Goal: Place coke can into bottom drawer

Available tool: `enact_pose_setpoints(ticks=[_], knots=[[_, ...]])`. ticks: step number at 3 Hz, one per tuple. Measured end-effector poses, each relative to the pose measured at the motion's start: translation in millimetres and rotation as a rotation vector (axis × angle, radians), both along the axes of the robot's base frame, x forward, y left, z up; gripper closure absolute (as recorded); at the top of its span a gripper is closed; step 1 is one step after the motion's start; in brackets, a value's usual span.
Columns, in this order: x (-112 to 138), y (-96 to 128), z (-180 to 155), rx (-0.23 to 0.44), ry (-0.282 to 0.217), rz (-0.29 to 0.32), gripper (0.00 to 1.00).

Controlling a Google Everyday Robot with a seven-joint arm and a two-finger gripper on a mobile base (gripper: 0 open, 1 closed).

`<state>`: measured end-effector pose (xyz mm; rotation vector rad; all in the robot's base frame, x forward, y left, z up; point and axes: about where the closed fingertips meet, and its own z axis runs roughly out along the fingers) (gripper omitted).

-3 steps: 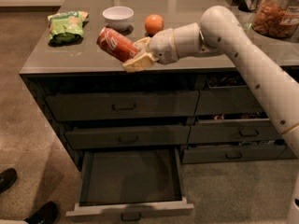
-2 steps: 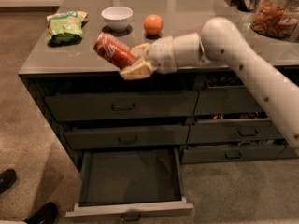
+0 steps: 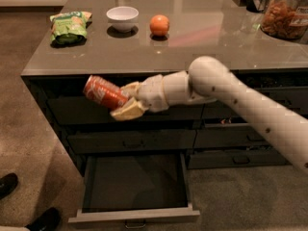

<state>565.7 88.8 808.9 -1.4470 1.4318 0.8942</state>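
Down from the level of the surface (image 3: 202, 42) a second ago, the end effector (image 3: 126, 100) now hangs in front of the upper drawer fronts, above the bottom drawer (image 3: 134, 214) and toward its left side. It is clamped on the coke can (image 3: 103, 92), which sticks out tilted, its free end up and to the left, well above the drawer's open, dark inside. That free end reaches about as far left as the drawer's left wall, so a straight descent risks clipping the wall or resting the can on the rim instead of inside. Only one end of the can appears pinched, so a knock could well twist it loose. Released from this height above the drawer, the can would probably bounce or roll, perhaps over the low front panel onto the floor (image 3: 43, 143).
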Motion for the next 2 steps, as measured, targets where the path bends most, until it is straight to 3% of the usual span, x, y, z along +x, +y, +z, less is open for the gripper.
enact_pose_setpoints(ticks=[1, 2], knots=[[-16.3, 31.8, -58.1, -0.049, 0.067, 0.068, 1.0], [-33.2, 64.3, -115.2, -0.055, 0.108, 0.121, 1.0]])
